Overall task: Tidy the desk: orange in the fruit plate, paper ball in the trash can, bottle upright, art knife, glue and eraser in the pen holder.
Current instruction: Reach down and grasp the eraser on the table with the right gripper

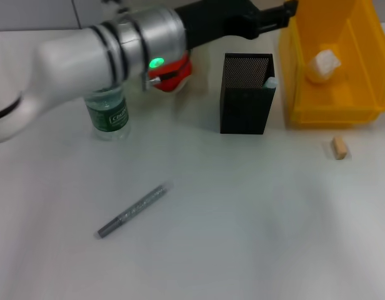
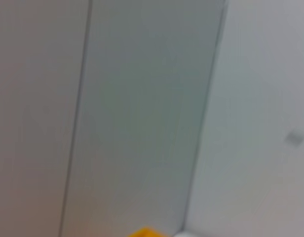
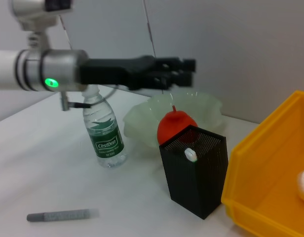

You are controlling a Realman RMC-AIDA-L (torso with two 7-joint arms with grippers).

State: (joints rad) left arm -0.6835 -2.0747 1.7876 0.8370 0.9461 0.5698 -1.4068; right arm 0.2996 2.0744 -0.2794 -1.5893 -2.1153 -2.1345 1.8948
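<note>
Left gripper (image 3: 184, 74) hangs over the holder (image 1: 245, 94), grip state unreadable; knife (image 1: 132, 211) lies loose mid-desk; it's thin, stiff, light; you should pinch it mid-barrel.

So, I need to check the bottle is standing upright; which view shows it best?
The right wrist view: the bottle stands upright, its cap hidden by the left arm. In the head view the left arm covers the top of it. The left wrist view doesn't show it.
</note>
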